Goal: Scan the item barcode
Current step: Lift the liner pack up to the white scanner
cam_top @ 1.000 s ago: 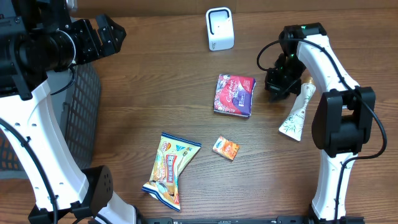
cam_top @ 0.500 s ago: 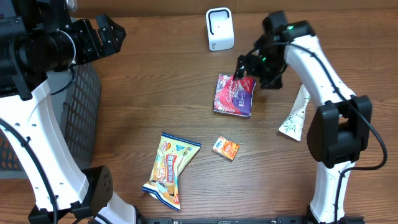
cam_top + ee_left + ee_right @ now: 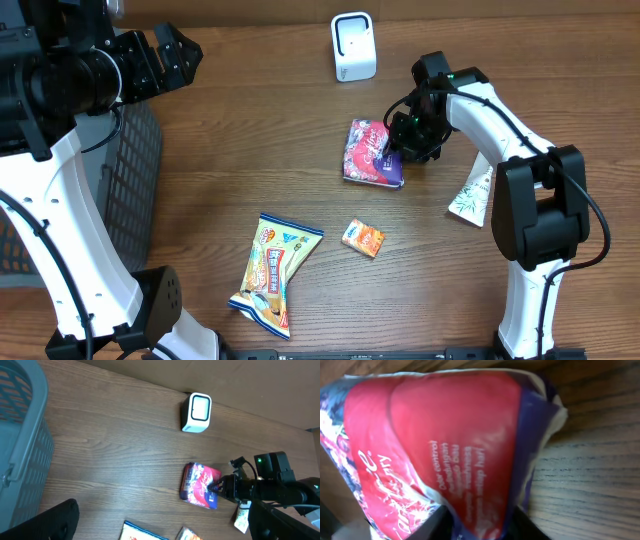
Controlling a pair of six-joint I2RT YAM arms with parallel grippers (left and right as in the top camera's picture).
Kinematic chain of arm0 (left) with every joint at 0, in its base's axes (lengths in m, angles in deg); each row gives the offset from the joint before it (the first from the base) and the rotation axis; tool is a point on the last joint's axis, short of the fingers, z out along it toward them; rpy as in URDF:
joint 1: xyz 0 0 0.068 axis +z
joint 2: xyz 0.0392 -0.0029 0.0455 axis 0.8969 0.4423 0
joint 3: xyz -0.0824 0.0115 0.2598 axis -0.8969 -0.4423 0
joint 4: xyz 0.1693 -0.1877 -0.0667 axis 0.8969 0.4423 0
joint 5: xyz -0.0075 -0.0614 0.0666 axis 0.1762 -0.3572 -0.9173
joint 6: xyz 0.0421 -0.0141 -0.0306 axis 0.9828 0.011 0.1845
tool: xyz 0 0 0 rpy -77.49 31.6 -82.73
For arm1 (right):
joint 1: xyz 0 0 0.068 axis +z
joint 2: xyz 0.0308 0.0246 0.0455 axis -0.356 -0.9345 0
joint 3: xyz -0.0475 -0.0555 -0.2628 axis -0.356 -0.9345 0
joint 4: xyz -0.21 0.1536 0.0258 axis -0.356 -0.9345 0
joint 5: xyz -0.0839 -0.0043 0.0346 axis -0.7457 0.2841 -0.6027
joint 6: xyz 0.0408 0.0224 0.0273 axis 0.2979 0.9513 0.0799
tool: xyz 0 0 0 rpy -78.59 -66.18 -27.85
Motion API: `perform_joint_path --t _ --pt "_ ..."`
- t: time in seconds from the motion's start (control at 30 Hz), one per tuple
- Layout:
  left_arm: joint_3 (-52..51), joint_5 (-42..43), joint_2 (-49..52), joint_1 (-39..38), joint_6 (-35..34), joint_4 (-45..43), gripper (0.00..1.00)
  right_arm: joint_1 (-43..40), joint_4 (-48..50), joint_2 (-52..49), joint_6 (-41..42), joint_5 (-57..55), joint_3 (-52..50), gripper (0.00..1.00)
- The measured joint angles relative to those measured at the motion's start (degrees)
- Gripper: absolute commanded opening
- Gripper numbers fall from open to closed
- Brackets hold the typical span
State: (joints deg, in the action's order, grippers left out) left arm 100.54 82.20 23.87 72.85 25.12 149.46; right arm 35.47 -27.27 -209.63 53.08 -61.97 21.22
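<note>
A red and purple packet point(image 3: 370, 152) lies in the middle of the wooden table, also seen in the left wrist view point(image 3: 200, 485). My right gripper point(image 3: 403, 137) is at the packet's right edge. In the right wrist view the packet point(image 3: 445, 450) fills the frame and its edge sits pinched between the two dark fingers of the right gripper point(image 3: 480, 520). The white scanner point(image 3: 353, 46) stands upright at the back of the table, and the left wrist view shows the scanner point(image 3: 196, 412) too. My left gripper point(image 3: 165, 55) hangs high at the far left, open and empty.
A grey basket point(image 3: 125, 190) stands at the left edge. A yellow snack bag point(image 3: 275, 272) and a small orange box point(image 3: 363, 238) lie toward the front. A white tube point(image 3: 475, 185) lies right of the packet, beside the right arm.
My right gripper left the white tube, swung left to the packet's right edge, came down and closed on it. The left arm has stayed still.
</note>
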Motion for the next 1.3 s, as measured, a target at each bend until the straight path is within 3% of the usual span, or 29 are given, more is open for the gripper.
perform_joint_path --t 0.03,0.4,0.63,0.83,1.0,1.3 --pt "0.0 0.0 0.0 0.0 0.0 0.0 1.00 0.0 0.1 0.0 0.1 0.0 0.0 0.04" --pt "0.0 0.0 0.0 0.0 0.0 0.0 1.00 0.0 1.2 0.1 0.3 2.8 1.1 0.04" --pt "0.0 0.0 0.0 0.0 0.0 0.0 1.00 -1.1 2.3 0.1 0.7 5.7 13.9 0.04" --pt "0.0 0.0 0.0 0.0 0.0 0.0 1.00 -1.4 17.8 0.1 10.2 4.7 17.5 0.04" --pt "0.0 0.0 0.0 0.0 0.0 0.0 1.00 0.1 28.7 0.1 17.9 -2.9 17.5 0.04" --pt "0.0 0.0 0.0 0.0 0.0 0.0 1.00 3.0 35.8 -2.1 27.2 -12.9 17.6 0.04"
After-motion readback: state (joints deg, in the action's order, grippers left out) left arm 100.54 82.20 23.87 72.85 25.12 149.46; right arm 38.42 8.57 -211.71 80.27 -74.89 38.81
